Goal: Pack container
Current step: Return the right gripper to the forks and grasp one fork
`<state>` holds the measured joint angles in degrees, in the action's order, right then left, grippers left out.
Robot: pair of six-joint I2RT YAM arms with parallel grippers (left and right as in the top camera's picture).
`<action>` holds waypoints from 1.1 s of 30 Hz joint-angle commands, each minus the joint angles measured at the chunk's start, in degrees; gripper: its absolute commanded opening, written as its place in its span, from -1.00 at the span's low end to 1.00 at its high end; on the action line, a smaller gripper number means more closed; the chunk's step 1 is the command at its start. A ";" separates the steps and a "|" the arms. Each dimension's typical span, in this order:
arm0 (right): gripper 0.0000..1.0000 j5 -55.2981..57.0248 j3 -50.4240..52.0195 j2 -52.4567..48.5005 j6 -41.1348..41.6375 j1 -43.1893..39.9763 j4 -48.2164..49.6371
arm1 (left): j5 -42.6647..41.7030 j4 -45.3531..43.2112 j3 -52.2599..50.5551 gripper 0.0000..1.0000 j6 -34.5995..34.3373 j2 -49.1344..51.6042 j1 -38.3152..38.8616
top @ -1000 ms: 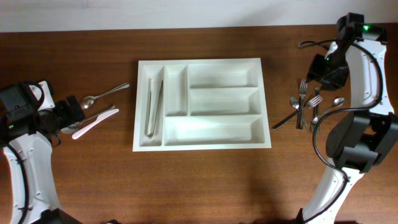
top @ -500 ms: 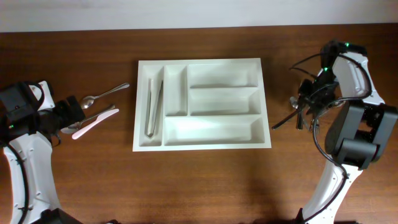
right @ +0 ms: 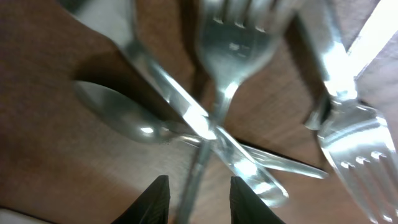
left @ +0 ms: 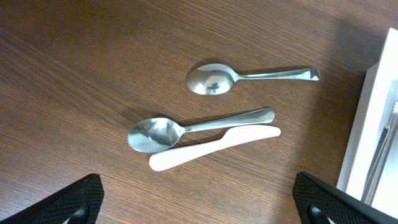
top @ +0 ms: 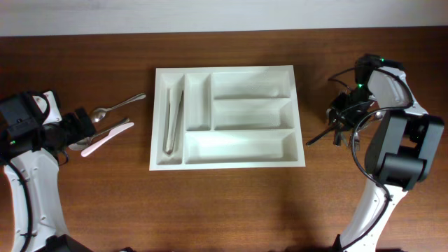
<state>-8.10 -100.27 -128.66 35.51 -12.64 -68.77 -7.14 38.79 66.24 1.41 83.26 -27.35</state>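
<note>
Table [top: 224, 203], right claw [right: 199, 184] (part-open) maybe gripping fork [right: 233, 50]

A dark brown wooden table [top: 231, 203] is filling nearly the whole overhead view, its grain running left to right. Along the far edge a pale strip [top: 210, 14] is showing beyond the wood; whether it is wall or floor cannot be told. Soft, even light is falling from above and casting short, dim shadows toward the near side. The tabletop is giving off a mild sheen. In the left wrist view the fine grain lines are standing out clearly, and the wood is darkening toward one corner.
</note>
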 commanded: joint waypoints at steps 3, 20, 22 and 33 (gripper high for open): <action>-0.37 0.04 1.49 -0.13 4.44 1.81 2.93 | -1.03 0.04 0.94 0.99 -0.57 0.31 -0.20; -0.68 3.80 4.26 -0.13 7.02 2.14 3.28 | -1.03 0.07 0.94 0.99 -0.57 0.31 -0.20; -0.87 5.16 4.26 -0.13 7.02 2.14 3.28 | -1.03 0.07 0.94 0.98 -0.57 0.31 -0.20; -0.92 7.96 4.26 -0.07 6.36 2.14 3.19 | -1.03 0.04 0.94 0.99 -0.57 0.31 -0.20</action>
<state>-3.57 -96.90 -128.62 41.95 -10.72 -65.73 -7.14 38.81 66.24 1.41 83.26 -27.35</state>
